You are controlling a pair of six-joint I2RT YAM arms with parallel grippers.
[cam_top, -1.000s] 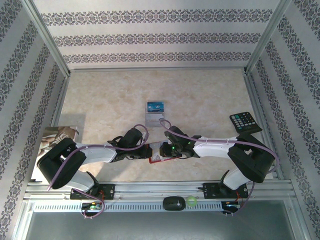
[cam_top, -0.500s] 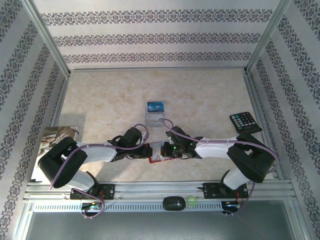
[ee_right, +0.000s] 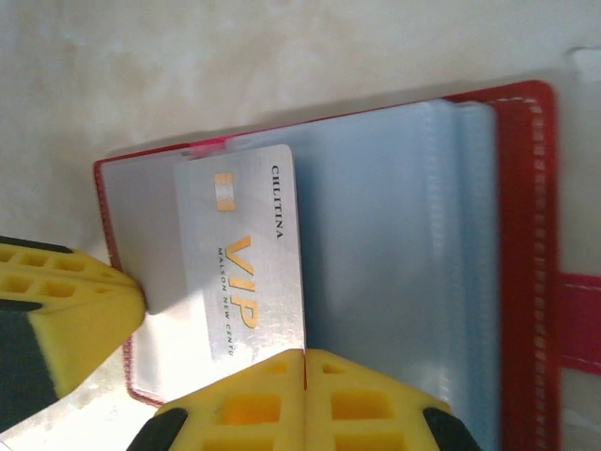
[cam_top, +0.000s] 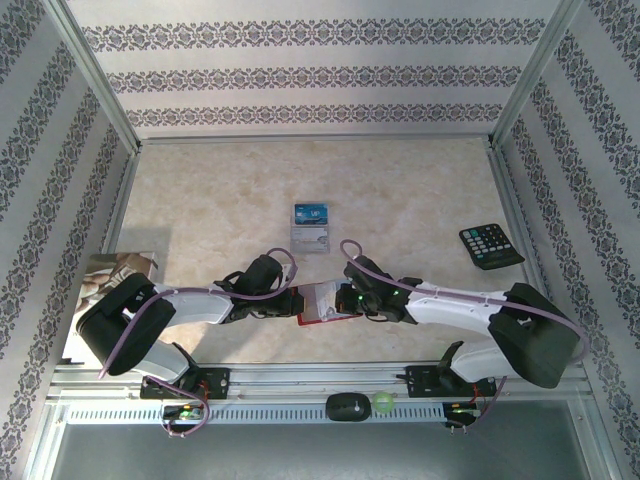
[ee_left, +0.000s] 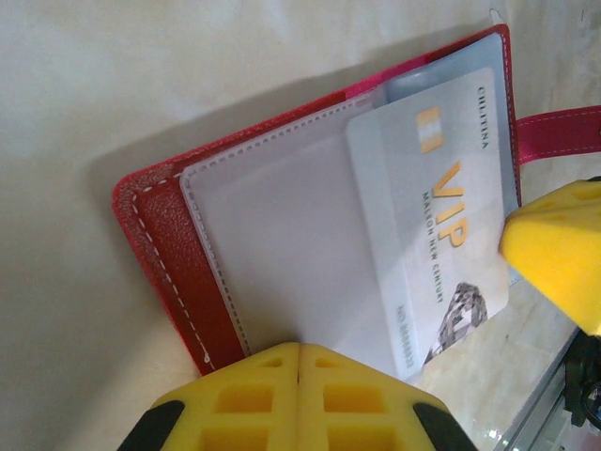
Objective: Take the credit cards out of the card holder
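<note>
The red leather-like folding wallet (cam_top: pixel 318 305) lies open on the beige table (cam_top: pixel 420 190) between both arms, near the front edge, with the left gripper (ee_left: pixel 299 349) pinched tight on its edge. The right gripper (ee_right: pixel 305 357) is clamped on a silver plastic VIP card (ee_right: pixel 246 254) that sticks out of a clear sleeve. A blue card (cam_top: pixel 311 212) and a grey card (cam_top: pixel 312 238) lie just beyond.

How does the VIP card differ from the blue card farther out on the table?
The VIP card is silver with gold lettering; the blue card is blue with pale marks. The VIP card lies across the open red wallet, pinched by the right gripper; the blue card lies loose on the table. Both are thin, flat rectangles.
</note>
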